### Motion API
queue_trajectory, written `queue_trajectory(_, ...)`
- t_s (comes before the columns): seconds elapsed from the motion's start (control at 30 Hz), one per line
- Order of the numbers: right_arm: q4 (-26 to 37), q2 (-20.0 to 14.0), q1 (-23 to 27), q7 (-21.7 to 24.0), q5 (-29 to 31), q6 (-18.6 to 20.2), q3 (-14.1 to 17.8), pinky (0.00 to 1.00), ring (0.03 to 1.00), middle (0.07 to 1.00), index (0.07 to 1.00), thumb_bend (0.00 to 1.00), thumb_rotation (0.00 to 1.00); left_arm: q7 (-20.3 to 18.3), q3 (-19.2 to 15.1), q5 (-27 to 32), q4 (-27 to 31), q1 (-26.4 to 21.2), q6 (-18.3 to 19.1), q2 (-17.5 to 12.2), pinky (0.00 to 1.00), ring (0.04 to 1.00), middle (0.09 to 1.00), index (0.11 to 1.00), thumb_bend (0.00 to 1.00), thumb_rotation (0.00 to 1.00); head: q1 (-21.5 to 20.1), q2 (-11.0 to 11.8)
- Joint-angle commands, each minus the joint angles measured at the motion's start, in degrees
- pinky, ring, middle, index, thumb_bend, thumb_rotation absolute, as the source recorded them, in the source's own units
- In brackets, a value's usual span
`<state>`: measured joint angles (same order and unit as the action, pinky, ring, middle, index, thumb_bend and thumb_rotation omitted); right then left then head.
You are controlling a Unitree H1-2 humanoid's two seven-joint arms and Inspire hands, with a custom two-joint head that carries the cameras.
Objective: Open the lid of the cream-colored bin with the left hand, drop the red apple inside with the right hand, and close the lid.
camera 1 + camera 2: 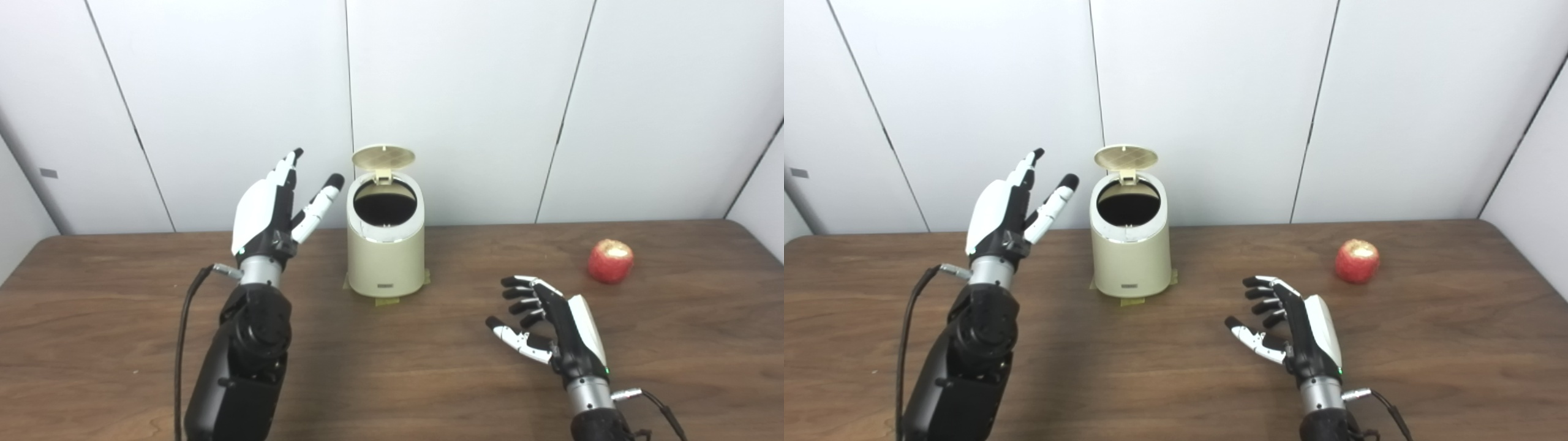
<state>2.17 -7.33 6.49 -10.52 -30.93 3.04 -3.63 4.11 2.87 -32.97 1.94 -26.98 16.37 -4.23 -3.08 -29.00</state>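
The red apple (pixel 610 260) sits on the table (pixel 429 367) at the far right, well apart from everything else, with a pale patch on its top. It looks firm, smooth-skinned and of modest weight, so it could roll or slip if pinched at 1 point; a wrap around its widest part, thumb on one side and fingers on the other, seems the safest hold. Its skin may bruise under a hard squeeze.

The right hand (pixel 551 324) lies low over the table, near and to the left of the apple, not touching it, fingers spread and loosely curled, holding nothing.

The cream-colored bin (pixel 386 245) stands at the far middle of the table on a small mat or tape patch. Its lid (pixel 383 158) is already tipped up at the back, leaving the dark mouth clear. The bin looks light and could tip or slide if knocked.

The left hand (pixel 272 208) is raised just left of the bin, fingers extended and apart, empty, not touching the lid.
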Motion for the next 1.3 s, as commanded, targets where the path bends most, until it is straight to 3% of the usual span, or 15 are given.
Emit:
queue_trajectory(0.0, 3.30, -2.94, 3.63, -0.74, -2.92, -1.72, 0.20, 0.51, 0.641, 0.710, 0.715, 0.39, 0.40, 1.03, -2.22, 5.51, 2.85, -0.51, -4.53, -0.15, 1.00, 1.000, 1.000, 1.000, 0.55, 1.00, 0.02, -0.11)
queue_trajectory(0.07, 4.10, -5.36, 4.95, 0.40, -5.11, -1.32, -0.02, 0.56, 0.692, 0.759, 0.760, 0.50, 0.49, -0.63, -4.82, 13.20, 4.00, 1.56, -7.04, 0.33, 1.00, 1.000, 1.000, 1.000, 0.61, 1.00, 0.10, -0.05)
queue_trajectory(0.13, 4.56, -8.24, 6.79, 1.69, -7.83, -0.32, -0.23, 0.64, 0.761, 0.806, 0.800, 0.61, 0.50, -3.20, -7.11, 21.98, 5.16, 4.00, -9.19, 0.72, 1.00, 1.000, 1.000, 1.000, 0.64, 1.00, -0.03, 0.01)
queue_trajectory(0.17, 4.68, -9.06, 7.40, 2.16, -8.63, 0.08, -0.25, 0.68, 0.794, 0.834, 0.825, 0.71, 0.50, -3.82, -7.58, 24.10, 5.49, 4.78, -9.87, 0.68, 1.00, 1.000, 1.000, 1.000, 0.65, 1.00, -0.03, 0.01)
queue_trajectory(0.23, 5.54, -10.97, 9.04, 4.17, -9.79, 1.15, -0.29, 0.68, 0.806, 0.850, 0.850, 0.79, 0.50, -4.55, -7.96, 27.06, 6.30, 6.73, -11.44, 0.51, 1.00, 1.000, 1.000, 0.999, 0.67, 1.00, -0.15, 0.12)
queue_trajectory(0.37, 11.38, -14.48, 13.92, 13.36, -13.40, 8.40, -0.66, 0.65, 0.826, 0.895, 0.887, 0.91, 0.46, -5.75, -8.84, 33.22, 8.06, 11.59, -15.52, 0.65, 0.97, 0.979, 0.987, 0.965, 0.68, 1.00, -0.03, 0.46)
queue_trajectory(0.5, 14.93, -18.89, 20.53, 25.64, -16.61, 15.60, -1.57, 0.57, 0.834, 0.941, 0.900, 0.97, 0.46, -6.18, -9.63, 37.70, 7.71, 16.32, -21.56, 1.16, 0.90, 0.931, 0.947, 0.918, 0.34, 0.99, 0.04, 0.55)
queue_trajectory(0.6, 14.97, -21.80, 24.36, 33.34, -18.21, 18.84, -2.76, 0.55, 0.846, 0.957, 0.905, 0.99, 0.43, -6.59, -9.71, 38.64, 7.23, 19.01, -24.09, 0.82, 0.88, 0.917, 0.940, 0.904, 0.25, 0.97, 0.20, 0.74)
queue_trajectory(0.73, 10.45, -25.72, 29.87, 42.91, -19.64, 22.49, -5.73, 0.66, 0.906, 0.950, 0.885, 1.00, 0.33, -7.67, -9.91, 39.77, 7.15, 22.56, -26.40, -0.28, 0.88, 0.911, 0.936, 0.901, 0.28, 0.93, 0.23, 0.67)
queue_trajectory(0.83, 3.92, -27.22, 33.43, 46.19, -20.82, 23.17, -7.95, 0.65, 0.907, 0.953, 0.890, 1.00, 0.31, -8.49, -9.48, 40.38, 7.40, 24.74, -26.32, -1.19, 0.89, 0.923, 0.942, 0.914, 0.29, 0.92, 0.11, 0.64)
queue_trajectory(1.0, -8.52, -28.50, 39.14, 47.10, -22.06, 20.94, -12.00, 0.62, 0.882, 0.949, 0.875, 1.00, 0.30, -10.19, -8.65, 42.17, 7.39, 26.38, -26.95, -1.74, 0.91, 0.936, 0.958, 0.929, 0.28, 0.90, 0.19, 0.36)
queue_trajectory(1.27, -20.17, -28.75, 43.77, 47.42, -21.77, 19.50, -16.51, 0.67, 0.854, 0.933, 0.859, 1.00, 0.31, -11.13, -8.04, 42.68, 7.29, 26.68, -28.60, -1.67, 0.91, 0.936, 0.960, 0.923, 0.33, 0.87, 0.28, 0.17)
